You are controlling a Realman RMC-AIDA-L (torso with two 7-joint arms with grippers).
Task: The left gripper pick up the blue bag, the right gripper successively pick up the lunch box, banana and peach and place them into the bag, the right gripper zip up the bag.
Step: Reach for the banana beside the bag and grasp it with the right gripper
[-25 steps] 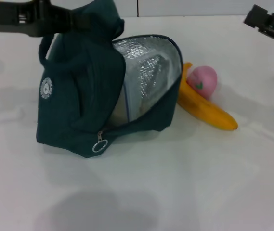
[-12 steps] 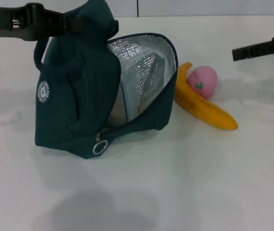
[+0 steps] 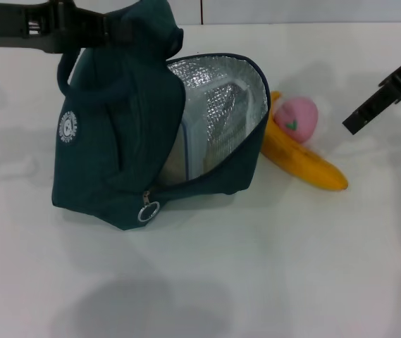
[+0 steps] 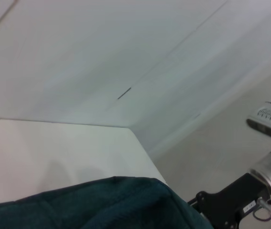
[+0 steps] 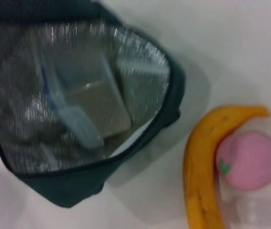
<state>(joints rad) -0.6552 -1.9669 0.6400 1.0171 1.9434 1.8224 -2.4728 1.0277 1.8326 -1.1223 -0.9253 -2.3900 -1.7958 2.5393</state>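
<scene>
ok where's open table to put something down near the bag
Bare table runs wide in front of the blue bag and banana. It is crowded at the bag's mouth, where banana and peach lie close, right gripper above.

Bright, even light; blurred right-wrist view

Left end effector (image 3: pixel 105 32) clamped, raised (far left); right end effector (image 3: pixel 383 95) hovering right.

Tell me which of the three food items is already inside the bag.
The lunch box: it sits in the bag's silver-lined opening. The banana and the pink peach lie together on the table beside the bag.
</scene>
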